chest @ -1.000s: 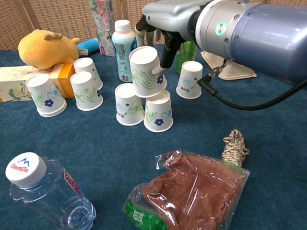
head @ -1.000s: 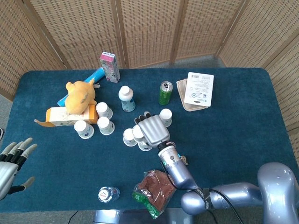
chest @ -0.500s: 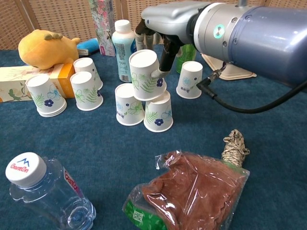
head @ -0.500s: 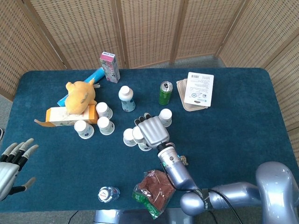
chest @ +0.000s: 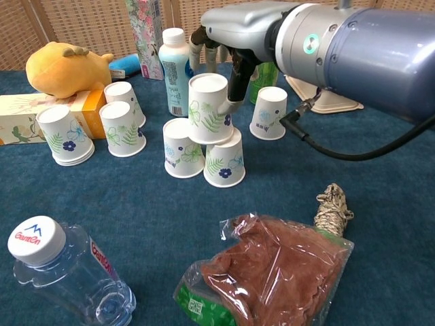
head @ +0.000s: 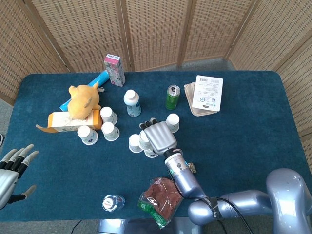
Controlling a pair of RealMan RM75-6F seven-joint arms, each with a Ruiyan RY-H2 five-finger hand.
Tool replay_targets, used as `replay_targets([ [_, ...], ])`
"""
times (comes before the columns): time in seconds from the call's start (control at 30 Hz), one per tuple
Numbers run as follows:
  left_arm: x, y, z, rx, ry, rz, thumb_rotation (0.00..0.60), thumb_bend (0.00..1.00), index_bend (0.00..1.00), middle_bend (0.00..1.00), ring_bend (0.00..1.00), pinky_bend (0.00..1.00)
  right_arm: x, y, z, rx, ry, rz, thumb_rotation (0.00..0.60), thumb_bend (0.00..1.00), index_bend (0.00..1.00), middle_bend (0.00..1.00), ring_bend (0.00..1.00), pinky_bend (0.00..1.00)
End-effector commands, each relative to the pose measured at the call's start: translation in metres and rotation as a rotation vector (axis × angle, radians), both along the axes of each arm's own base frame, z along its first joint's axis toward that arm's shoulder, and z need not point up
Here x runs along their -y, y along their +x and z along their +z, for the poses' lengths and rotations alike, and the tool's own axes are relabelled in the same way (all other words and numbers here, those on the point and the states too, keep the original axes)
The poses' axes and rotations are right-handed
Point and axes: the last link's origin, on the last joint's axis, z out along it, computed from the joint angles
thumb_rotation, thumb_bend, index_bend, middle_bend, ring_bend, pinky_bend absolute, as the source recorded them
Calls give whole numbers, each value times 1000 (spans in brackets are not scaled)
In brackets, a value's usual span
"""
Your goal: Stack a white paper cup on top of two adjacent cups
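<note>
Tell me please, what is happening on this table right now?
The robot's right hand holds a white paper cup with a green leaf print upside down on top of two adjacent upturned paper cups on the blue table. The cup appears to rest across both, not yet released. The left hand waits open at the table's edge.

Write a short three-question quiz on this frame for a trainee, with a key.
1. True or false: the right hand has its fingers on the top cup.
2. What does the top cup sit on? A) one cup B) two cups side by side C) the tissue box
3. Fill in: the left hand holds ____.

Key:
1. True; a fingertip touches the cup's side.
2. B; it rests across the left cup and the right cup.
3. Nothing; it sits at the table's edge with fingers spread.
</note>
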Motion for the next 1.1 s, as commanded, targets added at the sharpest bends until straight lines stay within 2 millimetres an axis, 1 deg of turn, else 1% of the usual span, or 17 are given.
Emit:
replay_targets([
  [0.03,0,0,0,1,0,0,600,310,63,0,0,0,0,0,1,-1,-1,4,600,205,256,364,252,536],
  [0.17,0,0,0,0,1,0,600,310,63,0,0,0,-1,1,5,9,-5,11,600,190,242,357,253,537],
  [0.27,-1,0,0,1,2,2,600,309,62,0,0,0,-3,3,14,35,-13,18,600,179,228,346,253,536],
  [0.43,0,0,1,4,5,3,600,310,63,0,0,0,-3,0,37,88,-46,29,600,169,219,332,245,536],
  [0.6,0,0,1,4,6,0,600,310,62,0,0,0,-4,-12,59,149,-82,43,600,156,216,330,245,537],
  [0.7,1,0,1,5,6,-1,600,309,62,0,0,0,-5,-26,73,180,-105,57,600,153,213,327,245,530],
  [0.8,1,1,1,3,7,-3,600,309,63,0,0,0,-6,-43,85,200,-131,68,600,150,210,319,245,502],
  [0.93,3,2,-1,-1,2,-6,600,310,62,0,0,0,-4,-72,99,205,-177,76,600,144,206,313,245,461],
  [1.1,6,3,-3,-7,-1,-9,600,310,62,0,0,0,4,-106,112,232,-211,48,600,143,208,312,245,457],
])
